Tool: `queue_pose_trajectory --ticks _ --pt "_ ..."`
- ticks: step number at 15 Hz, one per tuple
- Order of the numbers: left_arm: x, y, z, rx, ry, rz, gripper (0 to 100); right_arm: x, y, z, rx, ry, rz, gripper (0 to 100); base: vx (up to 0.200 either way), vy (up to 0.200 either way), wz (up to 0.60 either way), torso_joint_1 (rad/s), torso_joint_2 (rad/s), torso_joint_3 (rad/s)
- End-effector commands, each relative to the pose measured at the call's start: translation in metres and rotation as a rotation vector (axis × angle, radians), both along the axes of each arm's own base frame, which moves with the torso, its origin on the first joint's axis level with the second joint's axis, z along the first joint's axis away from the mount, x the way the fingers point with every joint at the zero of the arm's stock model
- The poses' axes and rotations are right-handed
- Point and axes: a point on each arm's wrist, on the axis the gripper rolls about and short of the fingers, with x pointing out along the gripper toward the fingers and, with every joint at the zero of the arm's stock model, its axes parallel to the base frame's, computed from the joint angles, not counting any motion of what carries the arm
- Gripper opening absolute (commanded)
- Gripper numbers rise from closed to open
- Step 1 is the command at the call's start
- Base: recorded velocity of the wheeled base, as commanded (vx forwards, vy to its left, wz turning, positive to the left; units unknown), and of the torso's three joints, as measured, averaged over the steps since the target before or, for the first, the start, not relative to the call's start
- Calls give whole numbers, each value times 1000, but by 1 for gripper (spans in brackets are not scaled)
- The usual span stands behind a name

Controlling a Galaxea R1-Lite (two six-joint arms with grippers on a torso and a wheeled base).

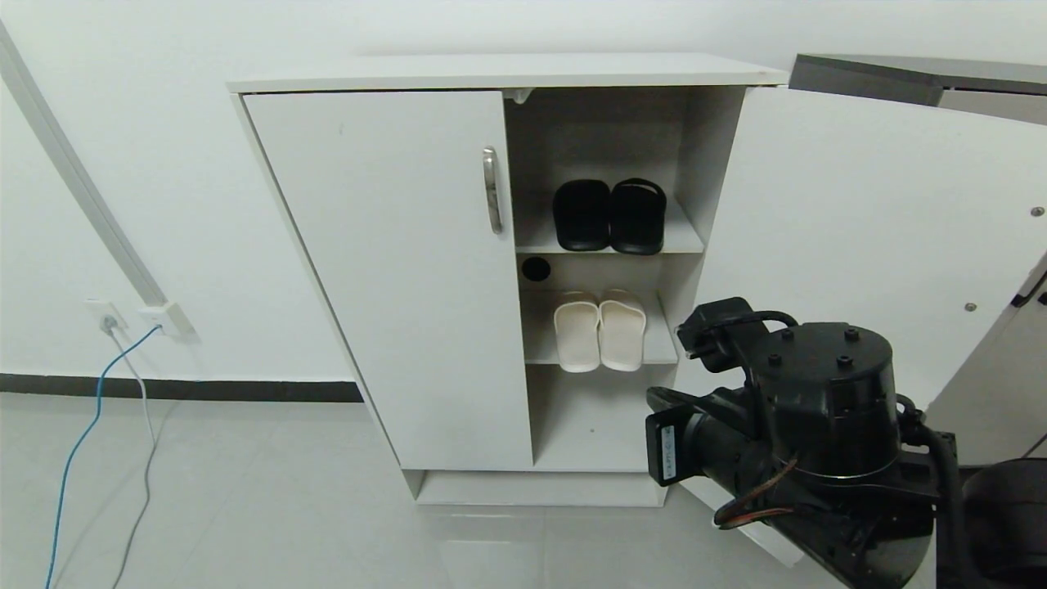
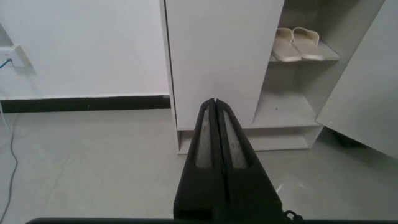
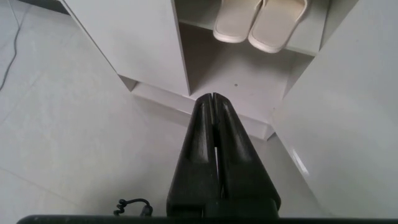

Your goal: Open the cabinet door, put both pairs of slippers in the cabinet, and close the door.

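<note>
Two pairs of slippers sit inside the cabinet (image 1: 507,72). From the head view, the black slippers (image 1: 609,215) lie side by side on the upper shelf (image 1: 691,243), and the white slippers (image 1: 599,330) lie side by side on the middle shelf (image 1: 662,353), directly below. The left door (image 1: 393,278) is shut, its metal handle (image 1: 491,190) upright along the inner edge. The right door (image 1: 859,229) is swung wide open, with the right arm (image 1: 818,401) low in front of it.

Over to the left wrist view: the left pincer (image 2: 214,102) has its fingers pressed flat together with nothing between them. It is above the floor (image 2: 93,162), pointing at the closed door, with the white pair up beyond it. The right wrist view looks down from nearer in. The right pincer (image 3: 212,96) is closed too, gripping nothing, aimed at the cabinet's bottom compartment just under the white pair, with the open door alongside. Back in the head view, a blue cable (image 1: 82,433) trails from a wall socket (image 1: 105,315) down to the floor, well apart from the cabinet.
</note>
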Motion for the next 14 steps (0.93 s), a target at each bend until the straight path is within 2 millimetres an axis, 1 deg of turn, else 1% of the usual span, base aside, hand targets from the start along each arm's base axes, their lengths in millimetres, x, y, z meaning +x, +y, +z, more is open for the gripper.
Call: queue_pose_trajectory --ticks 1,6,7,10,14 --pt "0 0 0 0 2 1 0 1 1 -2 -7 4 -1 0 0 0 0 0 0 0" --pt "0 0 0 0 2 1 0 1 2 -5 -16 10 -3 0 0 0 0 0 0 0" --pt "0 0 0 0 0 1 0 2 2 -6 -17 11 -3 0 0 0 0 -7 -183 -207" --pt "0 0 0 0 2 1 0 1 2 -5 -16 10 -3 0 0 0 0 4 -204 -346" --pt "0 0 0 0 2 1 0 1 2 -5 -14 11 -2 0 0 0 0 50 -530 -374"
